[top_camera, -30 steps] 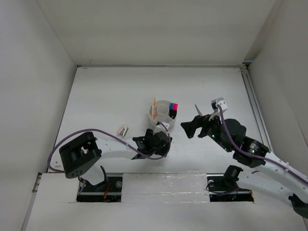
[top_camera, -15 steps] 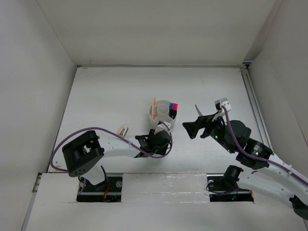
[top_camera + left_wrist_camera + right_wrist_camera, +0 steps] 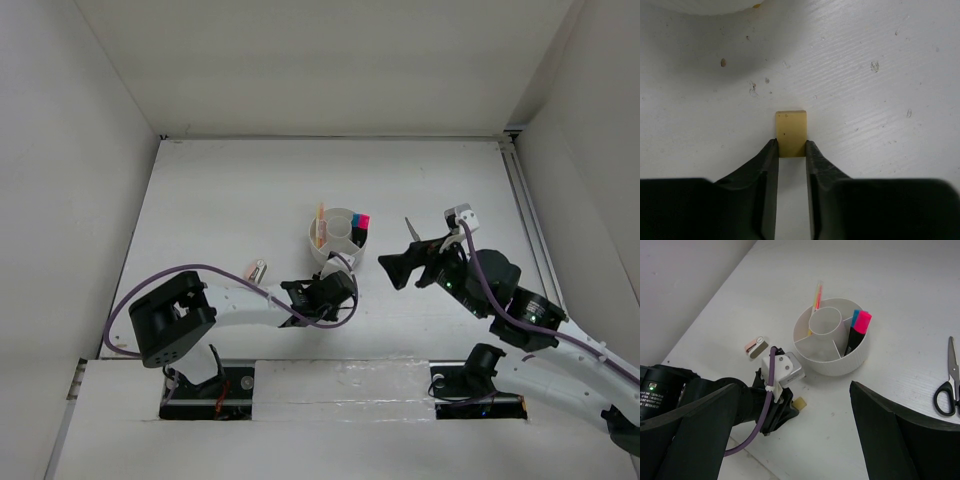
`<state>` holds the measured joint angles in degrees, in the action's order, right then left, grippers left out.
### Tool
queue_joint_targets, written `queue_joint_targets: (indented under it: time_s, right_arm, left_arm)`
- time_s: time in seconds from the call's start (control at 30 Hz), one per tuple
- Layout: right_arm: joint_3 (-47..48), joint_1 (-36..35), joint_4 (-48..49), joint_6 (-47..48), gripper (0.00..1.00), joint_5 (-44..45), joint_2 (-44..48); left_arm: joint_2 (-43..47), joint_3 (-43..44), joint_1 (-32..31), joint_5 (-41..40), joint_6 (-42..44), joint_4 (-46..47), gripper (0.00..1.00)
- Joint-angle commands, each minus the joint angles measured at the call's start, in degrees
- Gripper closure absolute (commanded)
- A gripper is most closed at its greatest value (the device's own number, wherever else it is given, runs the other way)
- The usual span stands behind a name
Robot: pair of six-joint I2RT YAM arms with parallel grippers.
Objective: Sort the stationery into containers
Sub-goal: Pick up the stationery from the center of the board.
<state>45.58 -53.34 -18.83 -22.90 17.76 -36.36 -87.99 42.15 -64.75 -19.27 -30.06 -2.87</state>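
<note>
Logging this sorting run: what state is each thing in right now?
left claw, shut on the tan eraser.
right claw, open, empty.
tan eraser, clamped, outside the organizer.
organizer, upright.
markers, capped, standing in one wedge.
pens, standing in another wedge.
scissors, closed, flat on the table.
white-and-pink piece, lying loose.

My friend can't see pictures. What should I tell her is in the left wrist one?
Two black fingers of the left gripper pinch a small tan eraser on the white table. The white organizer shows its curved edge at the top.
</note>
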Motion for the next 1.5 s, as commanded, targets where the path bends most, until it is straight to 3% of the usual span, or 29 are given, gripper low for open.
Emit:
queue_joint_targets:
  time_s: [0.0,0.07,0.23,0.5,0.77,1.1,1.27,1.47]
  right_arm:
    - [0.38,-0.18,2.13,0.48,0.03,-0.71,0.50]
    - [-0.14,-0.18,2.65,0.48,0.03,0.43,-0.03]
    - [-0.14,3.85,2.66,-2.07,0.04,0.35,-2.22]
    - [-2.52,18.70,11.35,-2.68,0.04,-23.09,-4.95]
    - [-4.80,18.99,22.33,-7.94,0.09,-40.51,-10.91]
    - [-2.17,9.14,27.97,-10.24,0.22,-33.67,-19.80]
    - [-2.16,8.43,32.70,-12.52,0.30,-32.35,-24.54]
    - [-2.16,7.90,36.23,-14.19,0.32,-33.66,-26.92]
  left_arm:
    - [0.01,1.18,-0.02,0.90,-0.61,-2.22,0.84]
    - [0.01,1.18,-0.02,0.90,-0.61,-2.22,1.00]
    - [2.89,1.18,-0.02,0.11,0.01,-0.12,1.00]
    - [17.83,-4.70,-3.98,-8.06,4.48,12.69,1.00]
    - [35.76,-14.55,-4.51,-11.49,12.57,26.86,1.00]
    - [43.86,-17.80,-4.51,-9.22,18.55,30.38,1.00]
    - [45.89,-18.94,-4.51,-5.88,19.69,30.91,1.00]
    - [45.27,-18.95,-4.51,-4.29,20.31,30.91,1.00]
